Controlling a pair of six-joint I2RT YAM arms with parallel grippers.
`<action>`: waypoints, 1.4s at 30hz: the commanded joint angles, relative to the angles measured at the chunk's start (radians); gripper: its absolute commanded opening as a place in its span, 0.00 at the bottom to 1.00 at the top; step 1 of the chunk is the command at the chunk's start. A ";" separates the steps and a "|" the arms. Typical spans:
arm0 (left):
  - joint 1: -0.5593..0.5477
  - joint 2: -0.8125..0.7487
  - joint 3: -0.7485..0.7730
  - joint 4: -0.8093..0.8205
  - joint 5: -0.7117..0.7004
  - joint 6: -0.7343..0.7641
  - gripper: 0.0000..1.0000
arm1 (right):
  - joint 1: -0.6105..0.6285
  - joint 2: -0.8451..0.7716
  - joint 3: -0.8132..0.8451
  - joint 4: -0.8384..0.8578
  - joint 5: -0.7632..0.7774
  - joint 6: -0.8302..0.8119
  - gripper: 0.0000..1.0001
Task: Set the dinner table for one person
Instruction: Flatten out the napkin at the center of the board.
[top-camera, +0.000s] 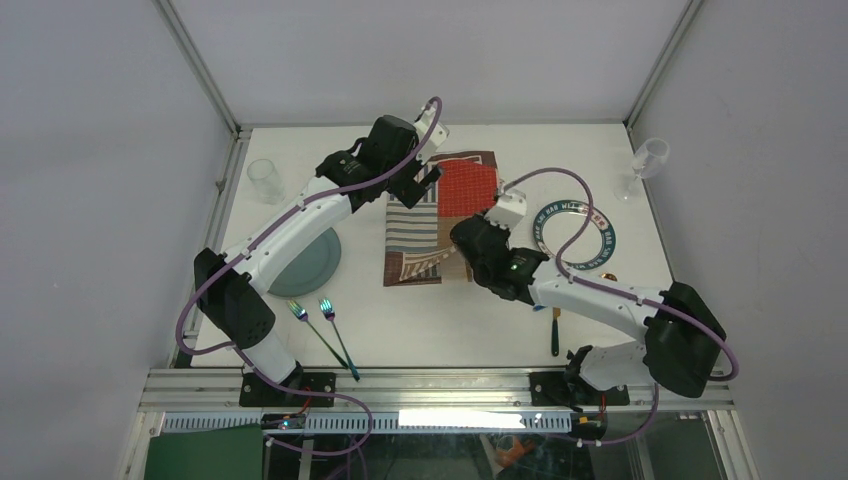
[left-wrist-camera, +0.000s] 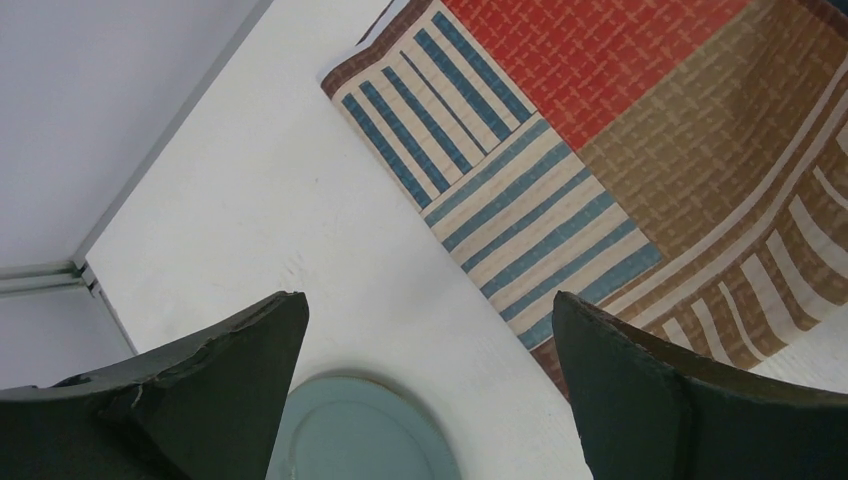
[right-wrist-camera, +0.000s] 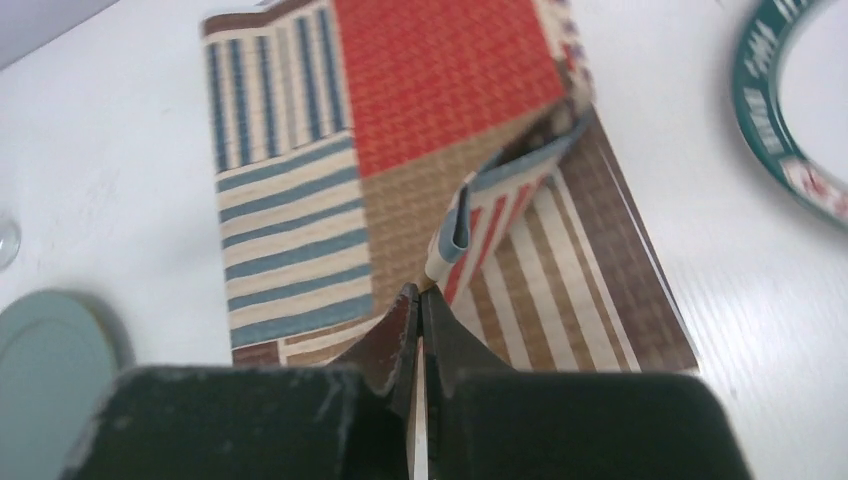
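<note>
The white dinner table (top-camera: 450, 325) carries a striped red-blue-brown placemat (top-camera: 420, 235) at its middle. My right gripper (right-wrist-camera: 420, 292) is shut on the placemat's (right-wrist-camera: 290, 200) right near edge. That edge is lifted and curled over into a raised flap (right-wrist-camera: 500, 190) just ahead of the fingertips. In the top view the right gripper (top-camera: 465, 235) sits over the mat's right side and hides part of it. My left gripper (left-wrist-camera: 430, 300) hangs open above bare table by the mat's (left-wrist-camera: 600, 130) left edge, with nothing between its fingers (left-wrist-camera: 250, 350).
A grey-blue plate (top-camera: 310, 265) lies left of the mat, and a green-rimmed plate (top-camera: 575, 235) lies to its right. A clear glass (top-camera: 264, 180) stands at the far left, a stemmed glass (top-camera: 648, 160) at the far right. Two forks (top-camera: 325, 320) and a knife (top-camera: 556, 330) lie near the front edge.
</note>
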 joint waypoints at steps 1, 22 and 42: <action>-0.001 -0.024 0.020 0.025 -0.086 -0.026 0.98 | 0.002 0.043 0.110 0.226 -0.137 -0.572 0.00; 0.270 -0.152 0.180 0.204 -0.586 0.074 0.95 | 0.051 0.453 0.561 0.144 -0.906 -0.968 0.00; 0.286 -0.404 -0.043 0.278 -0.659 0.188 0.99 | 0.211 0.836 1.175 -0.033 -1.066 -1.124 0.00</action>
